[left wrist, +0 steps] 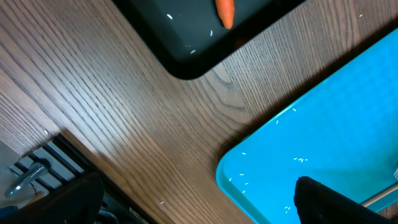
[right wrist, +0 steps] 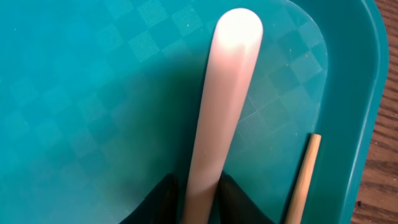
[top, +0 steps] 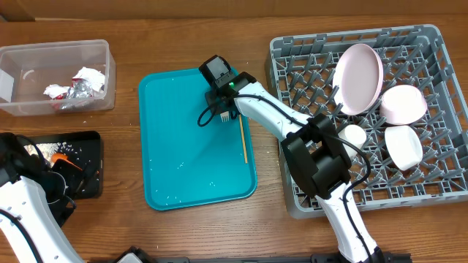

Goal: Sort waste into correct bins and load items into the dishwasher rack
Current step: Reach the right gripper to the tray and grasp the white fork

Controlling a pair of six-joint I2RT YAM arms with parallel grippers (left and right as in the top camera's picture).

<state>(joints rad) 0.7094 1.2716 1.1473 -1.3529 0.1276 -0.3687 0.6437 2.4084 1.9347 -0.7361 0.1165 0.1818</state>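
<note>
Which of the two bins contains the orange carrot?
The shallow black rectangular tray: the orange carrot lies in it. The clear plastic rectangular tub holds crumpled white napkins instead.

The flat teal plastic serving tray (top: 183, 157) shows a faint chequered pattern up close. The rounded plastic handle (right wrist: 224, 93) is smooth cream-white, and the thin stick (right wrist: 305, 180) is tan, possibly wood. The wooden table (top: 183, 36) is brown with darker grain. The shallow black rectangular tray (left wrist: 186, 43) is flecked white around an orange carrot (left wrist: 225, 12). The large lattice plastic rack (top: 351, 38) is grey, and its round plate (top: 358, 79) is white with a pinkish cast. The crinkled foil wrapper (top: 82, 86) is red and silver.
</note>
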